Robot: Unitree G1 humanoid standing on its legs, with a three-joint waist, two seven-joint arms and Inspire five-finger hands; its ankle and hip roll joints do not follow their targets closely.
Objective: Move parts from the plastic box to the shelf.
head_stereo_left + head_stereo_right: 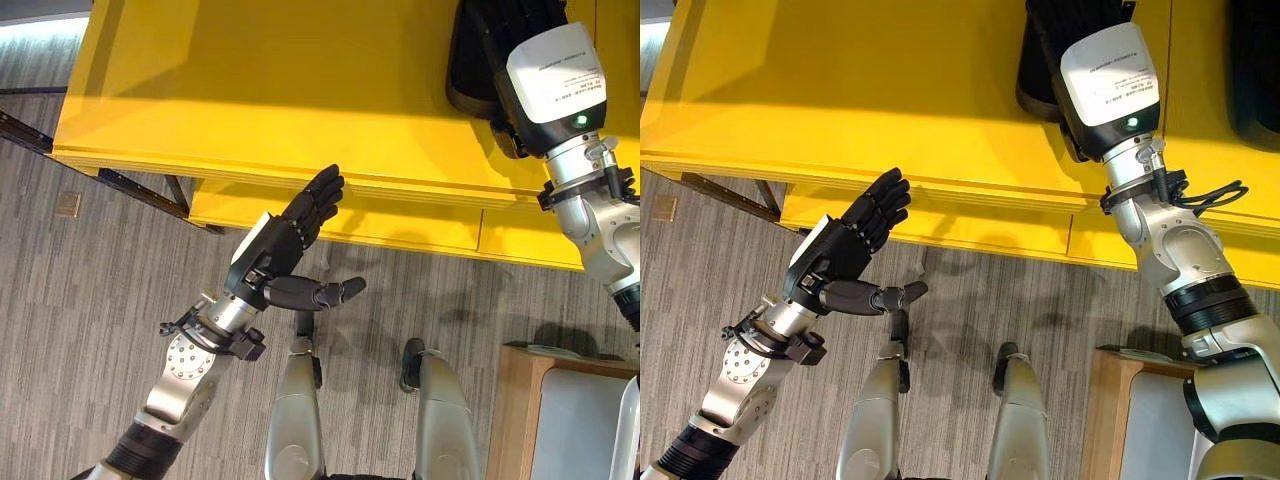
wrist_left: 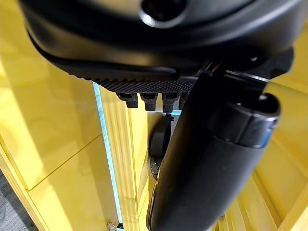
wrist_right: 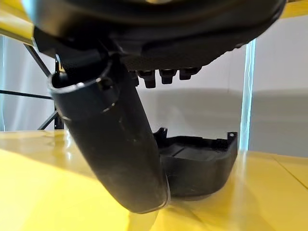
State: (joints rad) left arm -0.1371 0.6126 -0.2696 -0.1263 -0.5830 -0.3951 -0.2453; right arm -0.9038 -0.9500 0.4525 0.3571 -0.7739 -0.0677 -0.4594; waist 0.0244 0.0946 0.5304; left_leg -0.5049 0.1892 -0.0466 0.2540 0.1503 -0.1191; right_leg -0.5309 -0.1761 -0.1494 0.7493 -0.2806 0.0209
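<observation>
Right wrist view: right hand (image 3: 110,144) hangs open just before a black part (image 3: 199,163) lying on the yellow shelf (image 3: 57,192); left hand (image 1: 290,240) open, empty.

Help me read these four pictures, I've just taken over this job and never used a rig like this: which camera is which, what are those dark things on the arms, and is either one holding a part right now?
The two wide pictures come from a stereo camera on the robot's head, looking down. The two close, dark pictures come from cameras on each wrist, looking along that arm's own hand.

The dark things are the robot's hands. The left hand hangs in the air in front of the yellow shelf, fingers straight and thumb out, holding nothing. The right hand is stretched out over the shelf top; its wrist view shows straight fingers above a black part, a shallow moulded shell that rests on the yellow surface. The hand does not appear to grip it. Another dark part lies further right on the shelf.
</observation>
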